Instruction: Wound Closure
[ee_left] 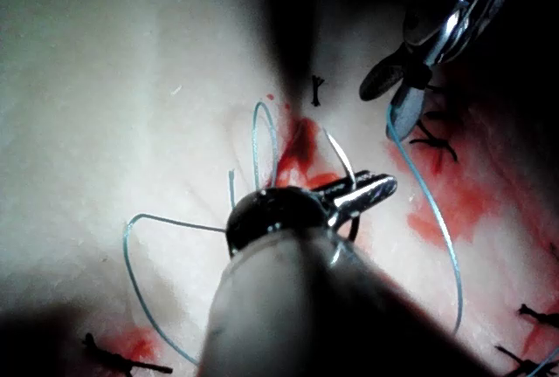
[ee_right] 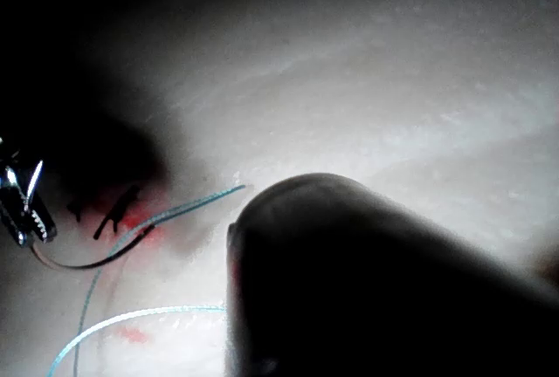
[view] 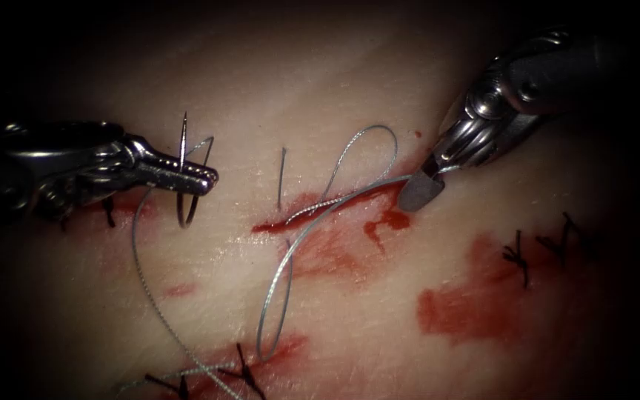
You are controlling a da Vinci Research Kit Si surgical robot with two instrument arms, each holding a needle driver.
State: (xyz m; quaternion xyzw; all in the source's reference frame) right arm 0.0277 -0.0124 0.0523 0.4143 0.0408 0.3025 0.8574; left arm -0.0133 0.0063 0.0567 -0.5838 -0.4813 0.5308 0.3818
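Holding the needle (view: 184,172) in clamped jaws, the left tool (view: 200,176) reaches in from the tissue's (view: 320,81) left edge in the endoscope view; the grip sits near the middle of the needle's curve, the pointed end standing up above the jaws and the rest of the arc hanging below, clear of the tissue; the needle lies left of the cut (view: 335,211); the right tool (view: 425,181) comes down from the upper right corner and its jaws are open around the thread (view: 290,259) at the right end of the cut; from there the thread runs left along the cut, loops above it and drops in a long narrow loop toward the tissue's lower edge; another strand trails from the needle down the left side; red fluid (view: 468,304) stains the cut and patches right of it; dark finished stitches (view: 516,255) sit at the right and near the lower edge.

In the left wrist view the left tool (ee_left: 371,192) is shut across the needle (ee_left: 342,161); the right tool (ee_left: 403,89) shows beyond, thread (ee_left: 437,220) running down from its jaws over the red fluid (ee_left: 301,154).

In the right wrist view the left tool (ee_right: 24,211) grips the needle (ee_right: 87,263), which curves out beneath it; thread (ee_right: 175,209) crosses the tissue (ee_right: 393,71) beside dark stitches (ee_right: 113,211).
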